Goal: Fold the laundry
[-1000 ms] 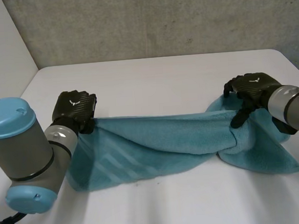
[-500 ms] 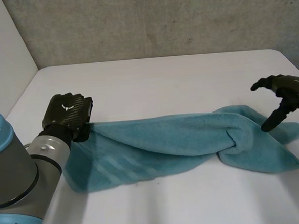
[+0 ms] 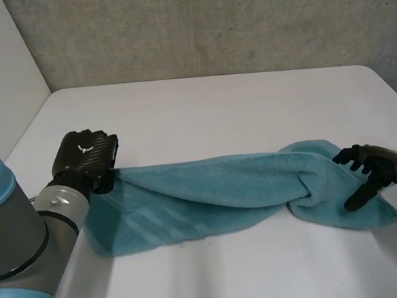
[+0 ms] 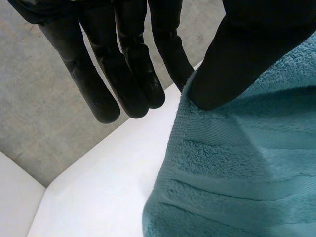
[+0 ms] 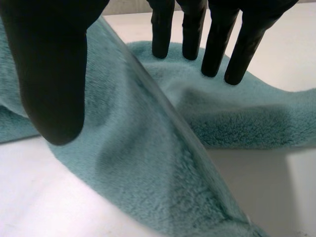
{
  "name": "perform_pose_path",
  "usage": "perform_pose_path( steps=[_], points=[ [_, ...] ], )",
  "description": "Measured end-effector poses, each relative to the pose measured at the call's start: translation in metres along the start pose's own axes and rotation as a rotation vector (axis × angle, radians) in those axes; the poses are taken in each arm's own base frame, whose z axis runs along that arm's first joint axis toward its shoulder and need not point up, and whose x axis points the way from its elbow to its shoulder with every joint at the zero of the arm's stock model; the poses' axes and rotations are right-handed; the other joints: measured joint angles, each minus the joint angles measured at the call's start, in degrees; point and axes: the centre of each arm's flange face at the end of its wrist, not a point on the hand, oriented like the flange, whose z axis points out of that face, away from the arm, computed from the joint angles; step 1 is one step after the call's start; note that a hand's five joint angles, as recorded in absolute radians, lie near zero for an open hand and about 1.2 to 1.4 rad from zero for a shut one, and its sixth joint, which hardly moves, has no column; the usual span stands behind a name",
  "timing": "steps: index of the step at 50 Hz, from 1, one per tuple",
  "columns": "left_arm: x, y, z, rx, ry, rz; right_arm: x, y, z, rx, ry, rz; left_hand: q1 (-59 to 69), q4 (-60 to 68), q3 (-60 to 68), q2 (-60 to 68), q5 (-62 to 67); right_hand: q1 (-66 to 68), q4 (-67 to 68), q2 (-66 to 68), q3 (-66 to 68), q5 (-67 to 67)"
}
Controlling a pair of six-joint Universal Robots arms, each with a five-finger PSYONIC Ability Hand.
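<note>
Your left hand pinches; your right hand is spread and relaxed.
Your left arm reaches forward from the near left, its hand knuckles-up; in its wrist view the fingers run straight and the thumb bears on the towel at its corner edge, nipping it against the nearest finger. Your right hand comes in low from the right, its fingers straight and parted and its thumb held wide of them, gripping nothing.
</note>
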Motion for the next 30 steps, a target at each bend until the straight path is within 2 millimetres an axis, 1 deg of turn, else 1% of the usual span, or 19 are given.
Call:
perform_pose_path(
  steps=[2,3,5,6,7,11,13,14,16,17,18,19,20,22,23,25,26,28,30],
  points=[
    [-0.001,0.003,0.004,-0.001,-0.006,-0.001,0.002,0.002,0.004,0.000,0.000,-0.003,0.0,0.0,0.0,0.0,0.0,3.1,3.1,3.5,3.8,2.8],
    [-0.002,0.004,0.006,-0.002,-0.009,-0.001,0.003,0.001,0.008,0.008,0.000,-0.010,0.0,0.0,0.0,0.0,0.0,21.7,22.7,23.1,22.9,21.5],
    [-0.002,0.008,0.013,-0.002,-0.012,-0.002,0.003,-0.002,0.014,0.031,-0.001,-0.032,0.0,0.0,0.0,0.0,0.0,34.5,37.6,38.4,37.7,35.7],
    [-0.001,0.010,0.015,-0.002,-0.013,-0.002,0.002,-0.004,0.016,0.043,-0.002,-0.044,0.0,0.0,0.0,0.0,0.0,34.5,37.6,38.4,37.7,35.7],
    [-0.001,0.011,0.019,0.002,-0.011,-0.002,0.001,-0.009,0.019,0.063,-0.002,-0.064,0.0,0.0,0.0,0.0,0.0,39.7,47.6,47.9,47.4,45.8],
    [0.003,0.013,0.039,0.043,0.018,0.001,-0.010,-0.032,0.028,0.154,0.005,-0.158,0.0,0.0,0.1,0.0,0.0,39.7,48.8,48.3,48.3,46.5],
    [0.003,0.008,0.051,0.084,0.031,0.006,-0.018,-0.048,0.032,0.211,0.015,-0.215,0.0,0.0,0.1,0.0,0.0,39.7,48.8,48.3,48.3,46.5],
    [0.003,0.005,0.057,0.108,0.034,0.010,-0.024,-0.061,0.034,0.256,0.023,-0.259,0.0,0.0,0.1,0.0,0.0,39.7,48.8,48.3,48.3,46.6],
    [-0.001,-0.016,0.076,0.204,0.025,0.029,-0.043,-0.097,0.035,0.381,0.045,-0.366,0.0,0.0,0.1,0.0,0.0,39.7,48.9,48.3,48.4,46.7],
    [-0.004,-0.025,0.082,0.241,0.015,0.037,-0.048,-0.105,0.034,0.412,0.050,-0.389,0.0,0.0,0.1,0.0,0.0,39.7,48.9,48.3,48.4,46.8],
    [-0.004,-0.025,0.082,0.241,0.015,0.037,-0.048,-0.105,0.034,0.412,0.050,-0.389,0.0,0.0,0.1,0.0,0.0,39.7,48.9,48.3,48.4,46.8],
    [-0.012,-0.047,0.093,0.323,-0.014,0.053,-0.061,-0.128,0.031,0.499,0.068,-0.448,0.1,0.0,0.1,0.0,0.0,39.7,48.9,48.3,48.5,46.8],
    [-0.016,-0.058,0.097,0.359,-0.030,0.060,-0.067,-0.140,0.027,0.545,0.078,-0.475,0.1,0.0,0.1,0.0,0.0,39.7,48.9,48.3,48.5,46.8],
    [-0.035,-0.101,0.108,0.507,-0.112,0.081,-0.087,-0.180,0.012,0.722,0.121,-0.552,0.1,0.0,0.1,0.0,0.0,39.7,48.9,48.3,48.5,46.9],
    [-0.043,-0.118,0.109,0.560,-0.147,0.086,-0.093,-0.193,0.005,0.785,0.136,-0.573,0.1,0.0,0.1,0.0,0.0,39.7,48.9,48.3,48.5,46.9],
    [-0.066,-0.154,0.108,0.681,-0.243,0.090,-0.107,-0.227,-0.020,0.977,0.187,-0.611,0.1,0.0,0.1,0.0,0.0,39.7,48.9,48.3,48.5,46.9],
    [-0.066,-0.154,0.108,0.681,-0.243,0.090,-0.107,-0.227,-0.020,0.977,0.187,-0.611,0.1,0.0,0.1,0.0,0.0,39.7,48.9,48.3,48.5,46.9],
    [-0.097,-0.195,0.095,0.828,-0.376,0.082,-0.119,-0.255,-0.050,1.165,0.236,-0.629,0.1,0.0,0.1,0.0,0.0,39.7,48.9,48.3,48.5,46.9],
    [-0.111,-0.212,0.085,0.893,-0.434,0.077,-0.122,-0.261,-0.061,1.223,0.249,-0.631,0.1,0.0,0.1,0.0,0.0,39.7,48.9,48.3,48.5,46.9]
  ],
)
